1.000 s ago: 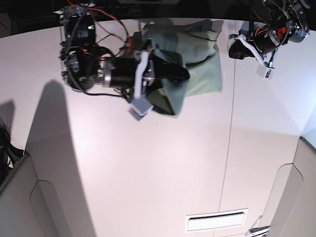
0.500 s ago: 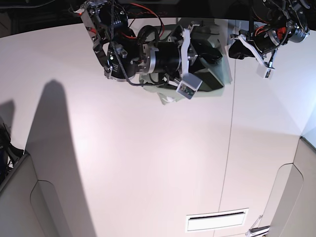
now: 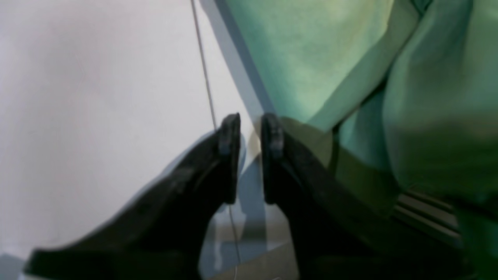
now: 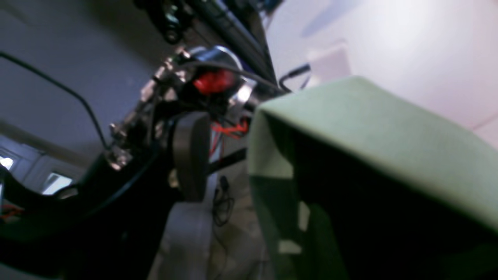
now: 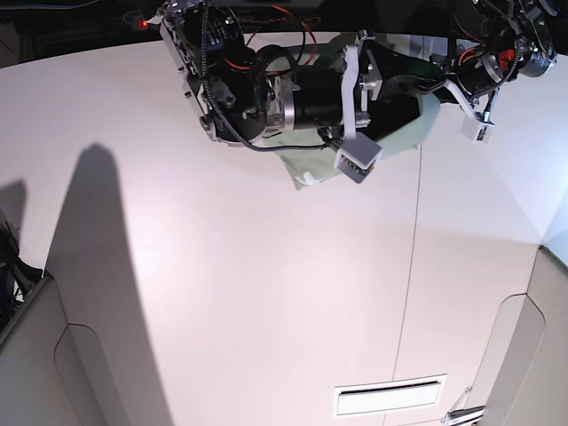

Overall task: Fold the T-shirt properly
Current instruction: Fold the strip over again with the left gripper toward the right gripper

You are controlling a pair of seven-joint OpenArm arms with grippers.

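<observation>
From my station, the largest item is the table point(image 5: 222, 293), one white surface with a seam running down its right part. Next, one T-shirt point(image 5: 306, 169), pale green, bunched at the table's far edge, most of it hidden beneath my right arm point(image 5: 266, 89); a fold of it drapes across the right wrist view point(image 4: 369, 128).

Two grippers are present. The left gripper point(image 3: 251, 155) sits just beside the shirt's edge, fingers nearly together with a thin gap and nothing visibly between them. The right gripper point(image 5: 399, 80) is buried in cloth; its jaws stand part open, though fabric hangs over it.

Risks, in my judgement:
- The carried layer may drop unevenly, because the cloth is already rumpled under the arm and I cannot see its edges.
- The shirt lies close to the far edge; a drag in that direction could pull it off.
- The two arms are near each other above the garment, so contact between them is possible.
</observation>
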